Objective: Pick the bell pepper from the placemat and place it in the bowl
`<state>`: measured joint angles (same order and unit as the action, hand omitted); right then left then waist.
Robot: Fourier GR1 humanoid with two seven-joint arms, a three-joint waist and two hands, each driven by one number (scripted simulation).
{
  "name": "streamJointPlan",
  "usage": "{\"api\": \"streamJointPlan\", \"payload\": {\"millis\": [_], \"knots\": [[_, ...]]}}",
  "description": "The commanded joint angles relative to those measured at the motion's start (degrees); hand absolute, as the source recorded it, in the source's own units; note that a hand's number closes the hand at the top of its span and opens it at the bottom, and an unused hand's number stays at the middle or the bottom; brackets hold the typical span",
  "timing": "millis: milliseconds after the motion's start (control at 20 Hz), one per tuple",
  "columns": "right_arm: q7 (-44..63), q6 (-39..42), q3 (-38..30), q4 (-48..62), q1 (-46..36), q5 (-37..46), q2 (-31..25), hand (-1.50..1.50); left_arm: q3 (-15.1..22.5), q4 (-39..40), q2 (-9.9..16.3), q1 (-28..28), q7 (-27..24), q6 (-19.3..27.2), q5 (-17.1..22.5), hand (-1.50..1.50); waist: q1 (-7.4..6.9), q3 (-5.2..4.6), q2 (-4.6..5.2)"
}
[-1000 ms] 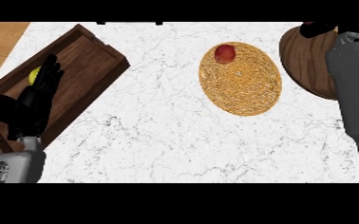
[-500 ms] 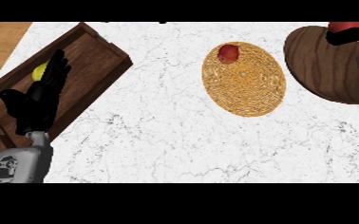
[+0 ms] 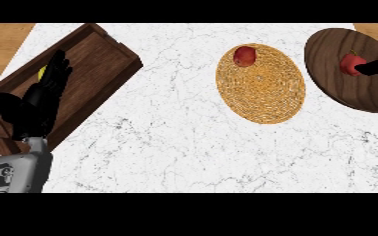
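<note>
The left robot hand [image 3: 37, 105] shows at the view's nine o'clock edge, resting with fingers straight and pointing up toward twelve o'clock, holding nothing. It lies over a dark wooden tray [image 3: 96, 55] that runs diagonally from seven o'clock to one o'clock; a small yellow thing [image 3: 42, 72] peeks out just beside the fingers, too hidden to name.

Of the right robot hand [image 3: 369, 68] only a black tip shows at the three o'clock edge, over the bowl [image 3: 332, 55]; whether its fingers are open or curled cannot be told. It touches or overlaps the small red bell pepper with a thin stem pointing to twelve o'clock, lying inside the dark brown wooden bowl.

Another red object sits on the woven, straw-coloured placemat [image 3: 262, 92], close to the mat's rim at about eleven o'clock. It looks nearly round, slightly taller than wide, so its long axis runs roughly twelve to six o'clock; which end is the stem cannot be made out.

The placemat is an oval just right of centre on the white marbled surface [image 3: 170, 145], just beside the bowl and well apart from the tray.
</note>
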<state>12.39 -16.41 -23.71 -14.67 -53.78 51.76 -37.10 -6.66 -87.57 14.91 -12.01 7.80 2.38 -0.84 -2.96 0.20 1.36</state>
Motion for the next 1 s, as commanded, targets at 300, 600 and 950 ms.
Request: {"api": "streamJointPlan", "payload": {"millis": [300,600,950], "knots": [[-17.1,1.8,-14.4,-0.8,0.7,-15.9,-1.4,-1.50,-0.5,-0.8,0.1,0.9,1.5,-0.1,0.3,0.00,1.18,0.19,-0.47],[-26.5,2.7,-27.3,-3.6,2.8,-29.6,-2.8,-1.50,-1.8,-0.2,0.0,-0.4,1.6,1.0,0.6,0.00,2.51,0.14,-0.68],[-30.6,17.5,-30.8,-1.7,16.0,-35.4,-11.3,-1.50,-1.9,-5.4,0.7,4.9,3.3,-0.3,0.8,0.00,2.69,-0.06,-1.33]]}}
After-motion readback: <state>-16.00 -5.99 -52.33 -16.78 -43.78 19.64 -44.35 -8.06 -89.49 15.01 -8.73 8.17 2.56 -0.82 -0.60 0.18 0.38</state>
